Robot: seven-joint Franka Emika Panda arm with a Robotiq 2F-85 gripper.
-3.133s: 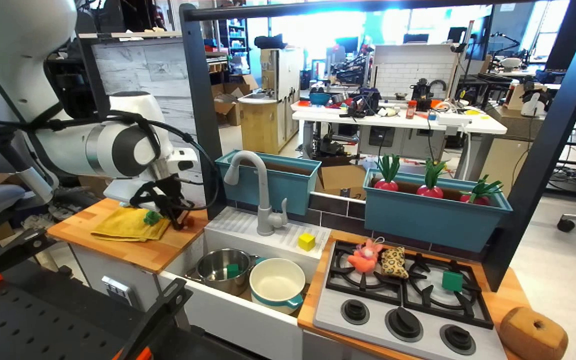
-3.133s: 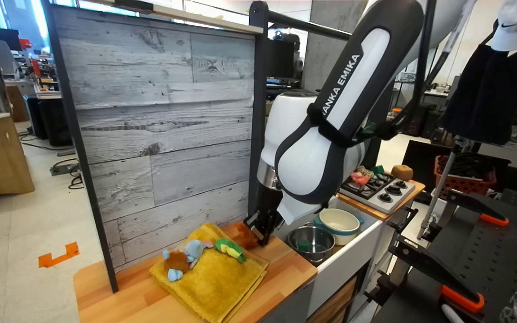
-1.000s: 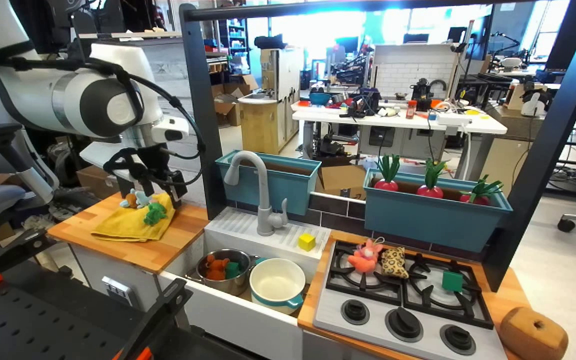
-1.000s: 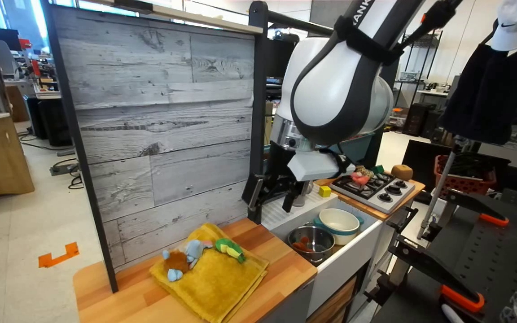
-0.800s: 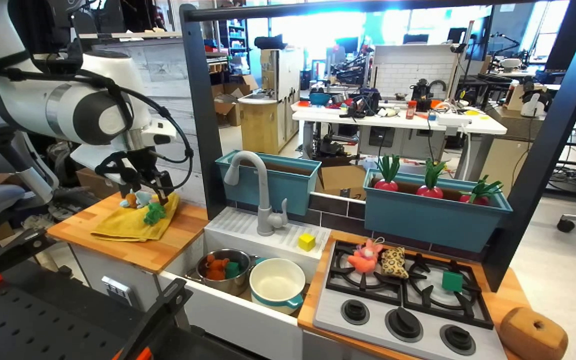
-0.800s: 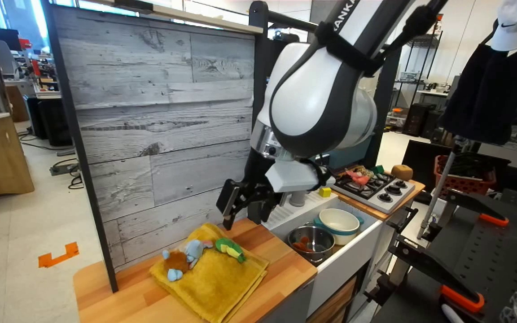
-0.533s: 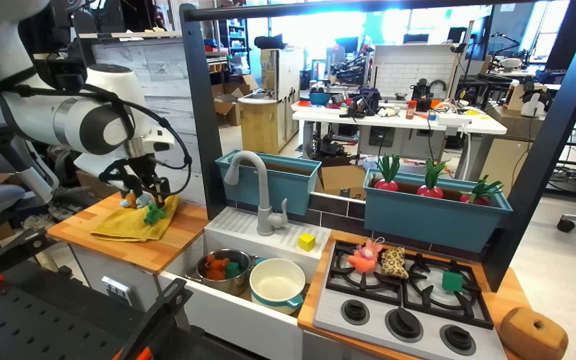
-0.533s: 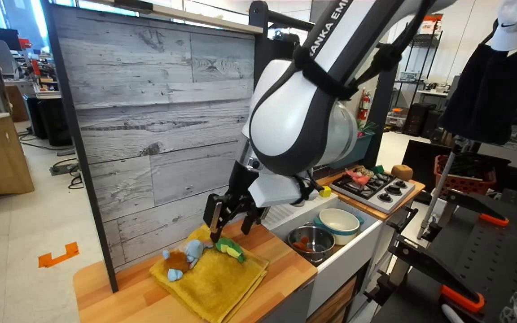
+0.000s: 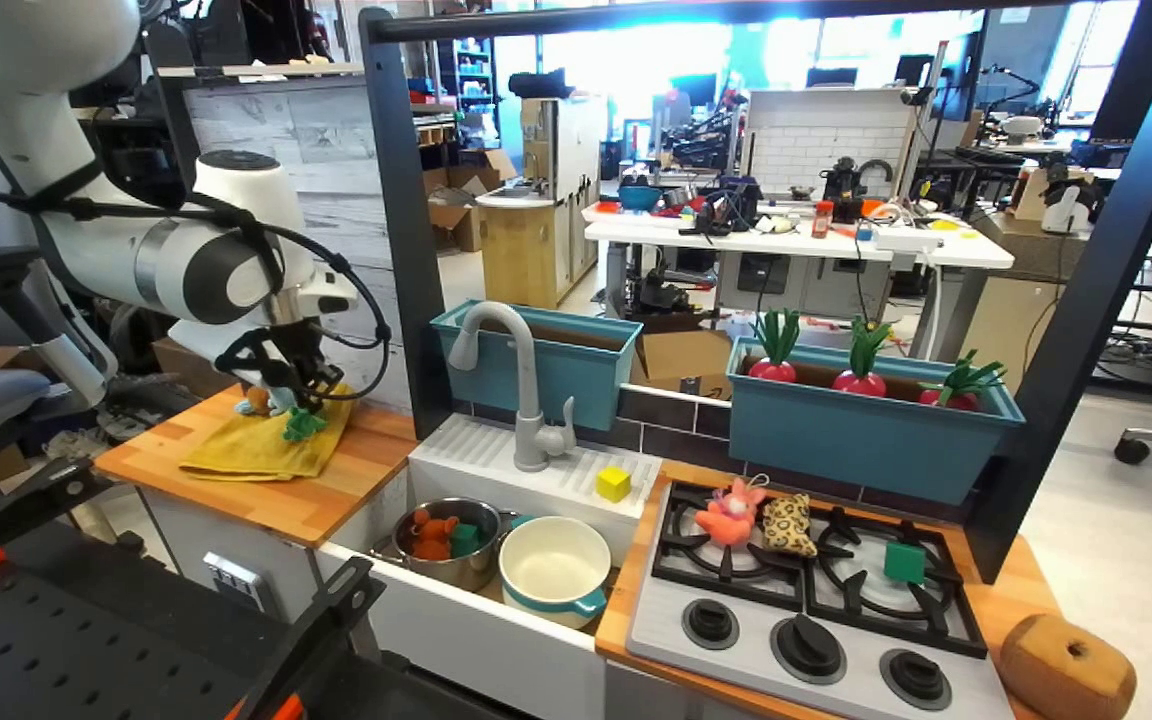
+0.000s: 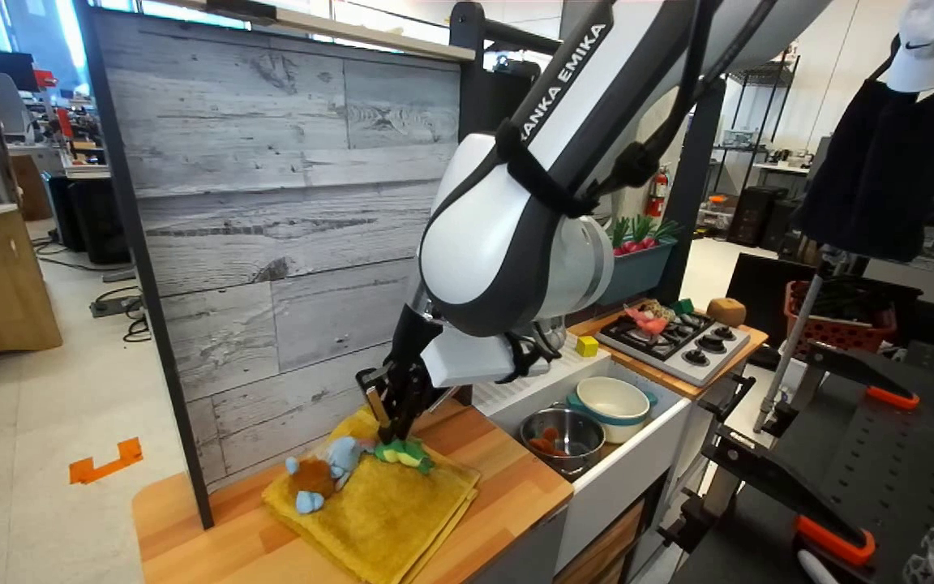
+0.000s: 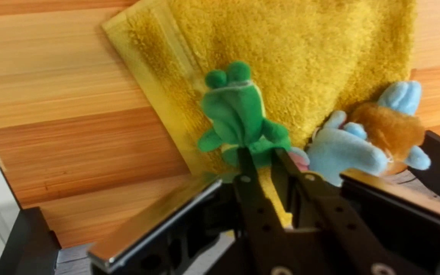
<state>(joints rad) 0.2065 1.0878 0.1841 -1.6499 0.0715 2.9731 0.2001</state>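
Observation:
My gripper [image 11: 260,151] points down at the yellow towel [image 11: 281,49]. Its fingers are close together on a green plush toy [image 11: 237,109], with green cloth between the tips. An exterior view also shows the gripper [image 10: 400,431] low on the green toy [image 10: 406,457], which lies on the towel [image 10: 402,519]. A light blue plush [image 11: 342,152] lies right beside the fingers, and a brown plush with blue parts [image 11: 388,130] lies beyond it. The fingers partly hide the toy's lower body. An orange-brown plush [image 9: 431,537] and a green block [image 9: 465,540] are in the steel pot [image 9: 471,573].
The grey wood panel [image 10: 297,243] and a black post [image 9: 401,230] stand close to the arm. The sink holds the steel pot and a cream pot [image 9: 556,608]. A faucet [image 9: 528,400], yellow block [image 9: 613,484] and toy stove [image 9: 671,645] are further along.
The orange-brown plush went from the counter into the steel pot. The open gripper then came over the towel, lowered and began to close on the green toy. Towel and toys shifted slightly.

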